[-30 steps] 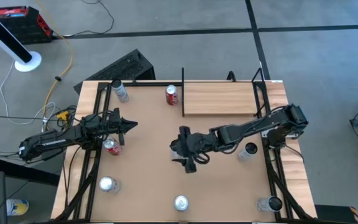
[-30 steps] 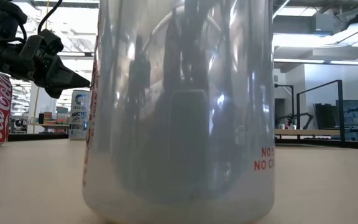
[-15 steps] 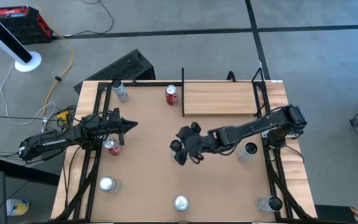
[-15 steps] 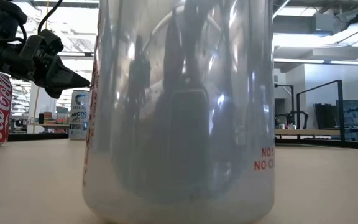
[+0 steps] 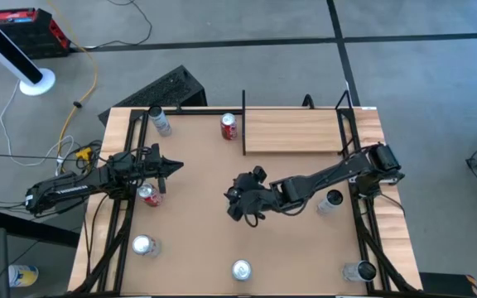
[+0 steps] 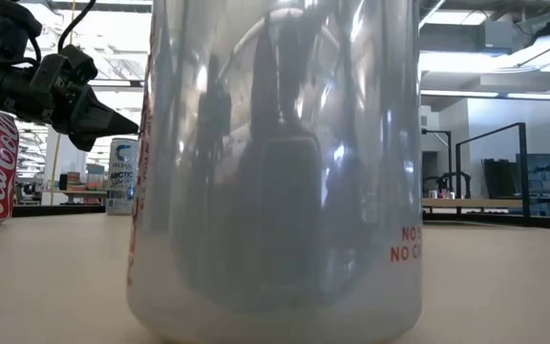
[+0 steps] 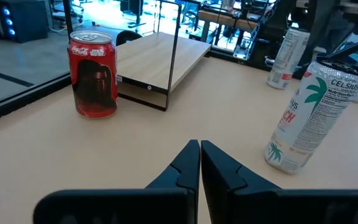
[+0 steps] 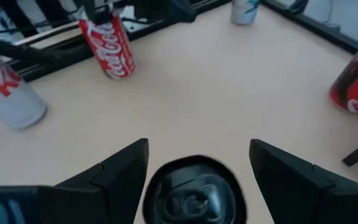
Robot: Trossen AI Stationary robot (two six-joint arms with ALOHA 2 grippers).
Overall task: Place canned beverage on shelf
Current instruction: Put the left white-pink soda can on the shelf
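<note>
The shelf (image 5: 292,132) is a pale plank with a black rail at its left end, lying at the table's far side; it also shows in the left wrist view (image 7: 160,56). My right gripper (image 5: 237,203) is at the table's middle, open, its fingers (image 8: 126,165) standing on either side of a black-topped can (image 8: 194,190) that stands upright; I cannot see them touch it. My left gripper (image 5: 172,167) is shut and empty at the left, above a red can (image 5: 148,195). Another red can (image 5: 229,126) stands upright by the shelf's rail.
Silver cans (image 5: 332,201) stand at the far left (image 5: 161,121), near left (image 5: 143,245), near middle (image 5: 241,269), near right (image 5: 359,271) and under the right arm. One can (image 6: 275,162) fills the low view. A white palm-print can (image 7: 303,118) stands before the left gripper.
My right gripper has turned about at the wrist and shifted a little toward the table's far side, its arm stretching out lower over the table. The black-topped can has stayed in place. My left arm has kept still.
</note>
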